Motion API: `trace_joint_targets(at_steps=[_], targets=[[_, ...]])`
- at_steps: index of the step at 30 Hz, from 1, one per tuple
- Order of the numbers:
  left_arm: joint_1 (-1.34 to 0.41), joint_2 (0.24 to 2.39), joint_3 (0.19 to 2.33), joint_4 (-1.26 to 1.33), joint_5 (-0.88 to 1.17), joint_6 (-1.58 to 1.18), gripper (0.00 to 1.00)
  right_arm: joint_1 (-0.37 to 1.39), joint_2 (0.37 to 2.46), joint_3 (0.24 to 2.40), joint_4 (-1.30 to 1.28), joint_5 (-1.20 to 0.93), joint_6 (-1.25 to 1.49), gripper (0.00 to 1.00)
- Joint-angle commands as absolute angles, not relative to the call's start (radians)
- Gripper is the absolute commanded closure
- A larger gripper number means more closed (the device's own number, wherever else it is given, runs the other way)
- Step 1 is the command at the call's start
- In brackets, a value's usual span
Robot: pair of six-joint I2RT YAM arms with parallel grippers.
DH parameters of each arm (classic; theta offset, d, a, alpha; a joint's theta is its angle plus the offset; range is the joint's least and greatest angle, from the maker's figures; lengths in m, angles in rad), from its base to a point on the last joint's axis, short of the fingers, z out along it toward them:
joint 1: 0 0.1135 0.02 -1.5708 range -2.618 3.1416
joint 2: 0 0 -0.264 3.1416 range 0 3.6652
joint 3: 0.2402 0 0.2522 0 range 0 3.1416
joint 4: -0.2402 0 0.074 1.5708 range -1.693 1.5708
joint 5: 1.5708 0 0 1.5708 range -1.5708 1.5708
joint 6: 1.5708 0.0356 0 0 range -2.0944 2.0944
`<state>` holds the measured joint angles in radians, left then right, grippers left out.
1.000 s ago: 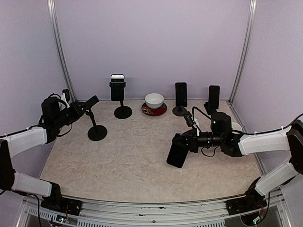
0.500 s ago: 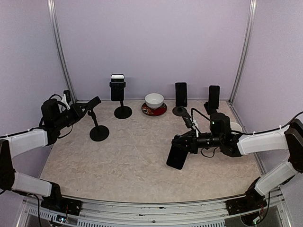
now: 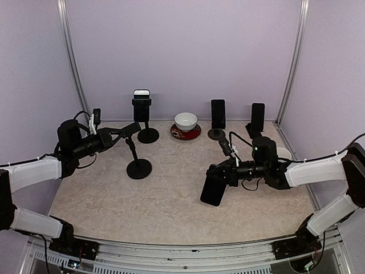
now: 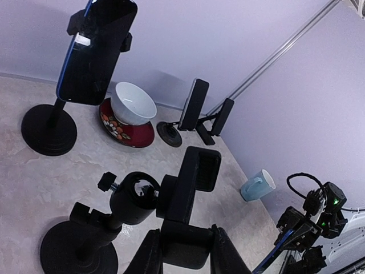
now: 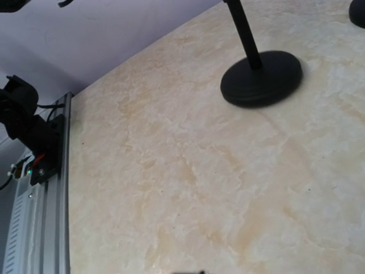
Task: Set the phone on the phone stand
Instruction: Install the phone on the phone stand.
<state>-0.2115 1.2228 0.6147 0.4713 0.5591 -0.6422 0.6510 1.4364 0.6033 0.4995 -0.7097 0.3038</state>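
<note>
Comparing this moment with the view one second earlier, we find that the left gripper [image 3: 122,133] has carried the phone stand [image 3: 138,169] inward across the table [image 3: 171,214]. The stand's round base now lies nearer the right gripper [image 3: 224,173] than before, and the left forearm has swung in with it. The right gripper and the phone [image 3: 213,189] show almost no change of place.

The left gripper is clamped on the phone stand. In the left wrist view its fingers [image 4: 149,257] press the lower end of the cradle from either side, and the cradle rises straight out from between them. The stand is black: a flat disc base, a slim pole, a ball joint with a small side knob, and a clamp-type cradle tilted back toward the wrist. The base sits below and ahead of the fingertips. Its outline is blurred in the right wrist view.

The right gripper is clenched on the upper end of the phone. The phone is a dark slab with a blank face, hanging tilted just below the fingers. We cannot tell whether its lower end touches the table. The phone is not yet on the stand and remains well apart from it.

Beyond the left fingertips stand a mounted phone [image 4: 97,51] and a white bowl [image 4: 132,103] on a red saucer [image 4: 122,131].
</note>
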Motion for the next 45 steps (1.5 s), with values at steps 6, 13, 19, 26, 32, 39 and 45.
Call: trace_joint_targets(at_steps=[6, 13, 19, 26, 32, 39, 45], targets=[[-0.335, 1.227, 0.636, 0.640, 0.663, -0.618, 0.92, 0.641, 1.425, 0.614, 0.590, -0.797, 0.309, 1.00], [-0.409, 1.240, 0.635, 0.710, 0.672, -0.611, 0.94, 0.641, 1.424, 0.605, 0.616, -0.821, 0.318, 1.00], [-0.489, 1.263, 0.639, 0.752, 0.678, -0.587, 0.94, 0.645, 1.411, 0.598, 0.664, -0.896, 0.333, 1.00], [-0.565, 1.319, 0.651, 0.815, 0.697, -0.574, 0.95, 0.676, 1.396, 0.607, 0.670, -0.963, 0.313, 1.00], [-0.606, 1.351, 0.673, 0.816, 0.706, -0.545, 0.95, 0.717, 1.390, 0.636, 0.641, -0.976, 0.275, 1.00], [-0.649, 1.380, 0.692, 0.794, 0.706, -0.508, 0.96, 0.760, 1.402, 0.734, 0.593, -0.983, 0.237, 1.00], [-0.675, 1.380, 0.693, 0.796, 0.726, -0.491, 0.99, 0.794, 1.435, 0.839, 0.515, -1.000, 0.175, 1.00]])
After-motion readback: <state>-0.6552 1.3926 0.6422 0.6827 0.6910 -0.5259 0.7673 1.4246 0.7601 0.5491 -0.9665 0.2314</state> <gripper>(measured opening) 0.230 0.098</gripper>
